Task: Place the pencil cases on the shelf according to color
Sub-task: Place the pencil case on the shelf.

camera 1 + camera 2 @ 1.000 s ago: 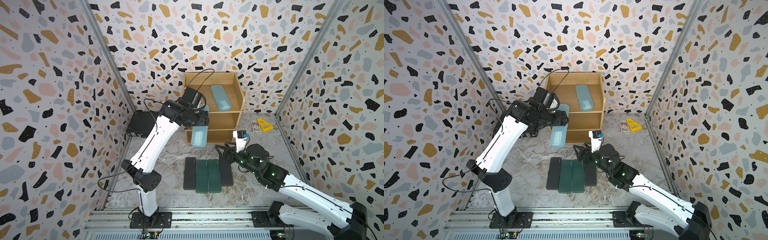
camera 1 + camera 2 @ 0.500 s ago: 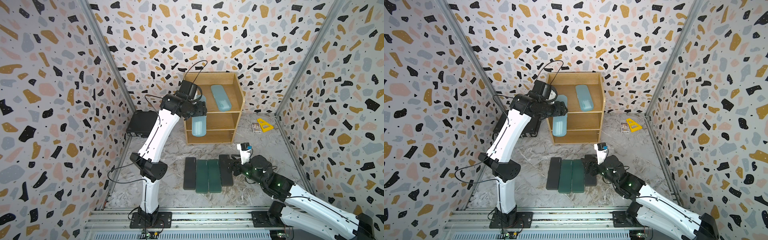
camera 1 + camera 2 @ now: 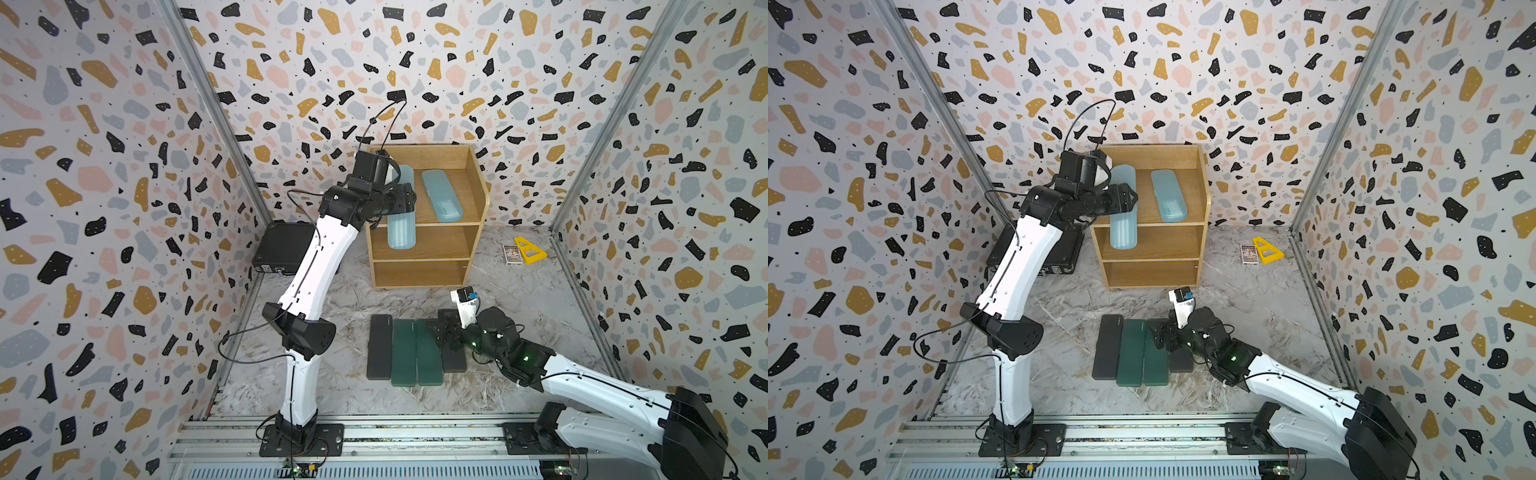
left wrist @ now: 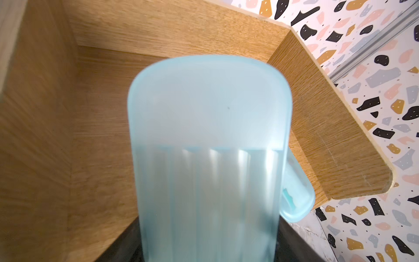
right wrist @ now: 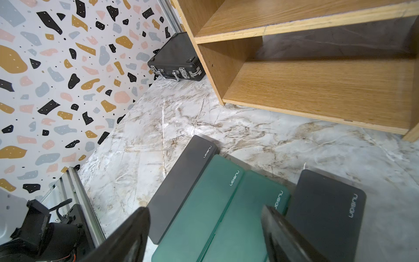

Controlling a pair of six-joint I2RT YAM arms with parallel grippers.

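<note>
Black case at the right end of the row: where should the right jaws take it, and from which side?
From above, across its narrow width. The black case lies flat, its outer long edge is free, and a slim gap seems to part it from the green case.

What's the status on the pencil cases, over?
Left gripper shut on light blue case at shelf top. Right gripper open above green cases. Other blue case already shelved. Nothing blocking.
</note>
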